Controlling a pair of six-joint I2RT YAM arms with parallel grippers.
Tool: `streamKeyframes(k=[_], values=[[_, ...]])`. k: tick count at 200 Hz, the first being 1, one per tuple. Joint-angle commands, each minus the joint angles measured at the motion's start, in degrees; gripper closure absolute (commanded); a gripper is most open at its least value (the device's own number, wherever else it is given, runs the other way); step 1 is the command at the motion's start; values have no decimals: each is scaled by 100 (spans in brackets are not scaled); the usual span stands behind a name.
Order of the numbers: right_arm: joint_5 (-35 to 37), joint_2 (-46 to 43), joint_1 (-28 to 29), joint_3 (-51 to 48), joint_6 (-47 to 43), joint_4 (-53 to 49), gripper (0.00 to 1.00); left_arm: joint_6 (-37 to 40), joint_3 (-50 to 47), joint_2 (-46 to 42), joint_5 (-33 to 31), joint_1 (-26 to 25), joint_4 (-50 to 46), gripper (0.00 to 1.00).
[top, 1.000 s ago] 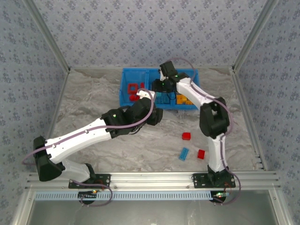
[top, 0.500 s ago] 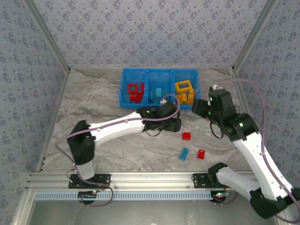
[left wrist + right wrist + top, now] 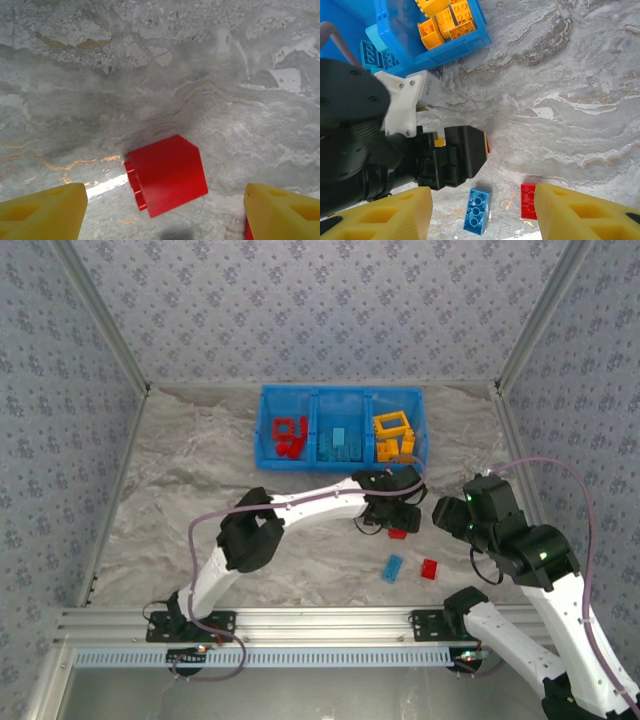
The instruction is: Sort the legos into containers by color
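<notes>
Top external, left hand (image 3: 396,523) moved over red brick (image 3: 398,534)

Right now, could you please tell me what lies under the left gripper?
Under the left gripper, one red brick lies on the marbled table, between the open jaws and clear of both. From above, the gripper covers most of the brick, so only its near edge shows.
</notes>
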Motion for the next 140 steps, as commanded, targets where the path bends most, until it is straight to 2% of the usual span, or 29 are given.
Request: streamKeyframes(k=[1,44,70,106,140], values=[[161,-22,16,-11,99,-208,42,-180,622,315,-89,-38,-876,18],[258,-169,20,-27,95,-229,42,-219,901,693,38,-79,-976,18],[183,-186,24,-78,109,-170,42,-174,1194,969,64,-135,-1064,22],[135,-233,29,-141,123,-147,43,-126,1357,1132,-56,-146,-1104,34],[53,-244,26,-215,20,-50,43,-121,1061,741,-565,-149,-1133,46]])
